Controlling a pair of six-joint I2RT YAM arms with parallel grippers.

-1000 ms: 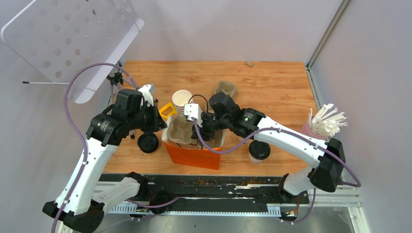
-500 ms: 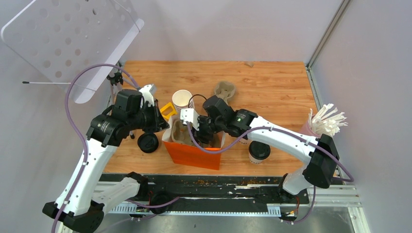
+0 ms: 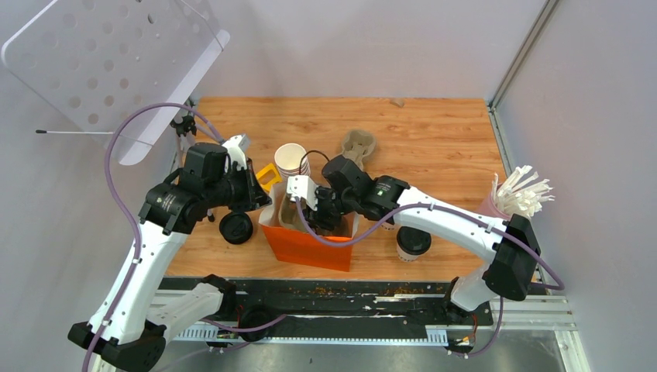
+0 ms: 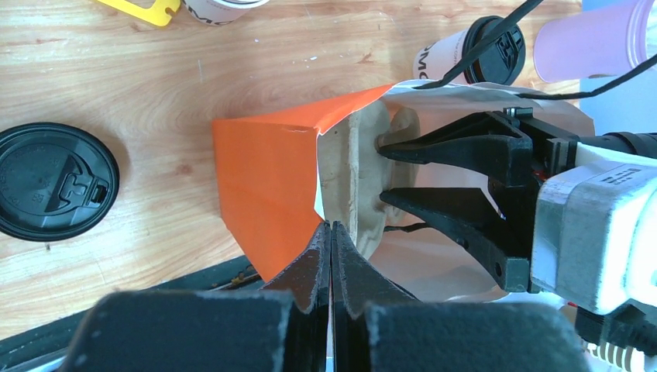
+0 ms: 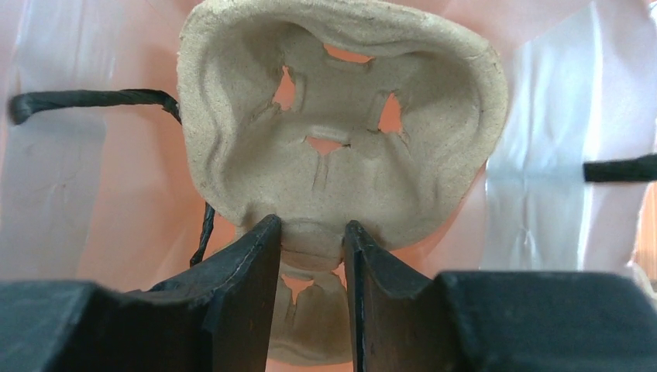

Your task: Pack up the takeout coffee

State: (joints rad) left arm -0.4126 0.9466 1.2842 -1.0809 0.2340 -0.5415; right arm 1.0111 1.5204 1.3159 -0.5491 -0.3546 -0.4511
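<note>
1. Right fingers (image 5: 248,271) clamp the pulp carrier (image 5: 341,116), partway inside the orange bag (image 4: 263,178); left fingers (image 4: 314,267) pinch its rim.
2. Takeout coffee (image 3: 413,242) stands lidded on the worktop (image 3: 434,139) beside the bag, not yet packed.

Seen from overhead, the right tool (image 4: 380,172) reaches into the orange paper bag (image 3: 306,246), so its tips and most of the tan moulded-pulp cup carrier (image 3: 285,211) are lost to me. On the left wrist camera, the bag's rim and black cord handle (image 4: 465,58) cover part of the black-lidded white paper coffee cup (image 4: 503,63). The lilac cup (image 4: 593,35) runs off the top edge, and the left tool (image 4: 331,236) blurs near the lens.
</note>
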